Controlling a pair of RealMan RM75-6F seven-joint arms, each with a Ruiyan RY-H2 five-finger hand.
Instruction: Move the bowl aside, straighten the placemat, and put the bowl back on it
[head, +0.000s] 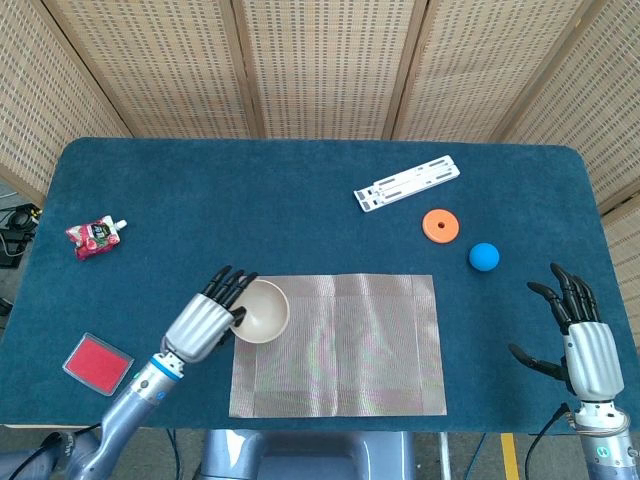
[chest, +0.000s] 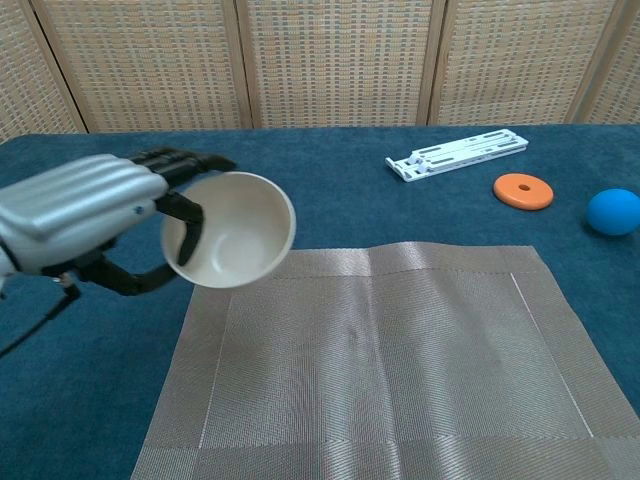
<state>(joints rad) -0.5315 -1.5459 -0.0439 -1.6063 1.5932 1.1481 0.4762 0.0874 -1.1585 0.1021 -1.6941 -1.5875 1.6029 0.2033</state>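
Bowl held over placemat's far-left corner

Bowl (head: 261, 310) is gripped by the left hand (head: 203, 322), fingers hooked over the rim on the hand's side, thumb under the wall. It is carried clear of the cloth and tilted, mouth turned away from the palm, as seen in the chest view (chest: 232, 230). The placemat (head: 340, 345) lies directly beyond the left hand's fingertips; the bowl overlaps the mat's left edge near its far corner. The mat looks square to the table edge, long axis running across from left hand toward right hand. The left hand is much the nearer. The left forearm reaches in low, knuckles up. The right hand (head: 583, 340) is kept well off the mat's other end, fingers spread, holding nothing. Judged: a set-down further toward the mat's middle is called for.
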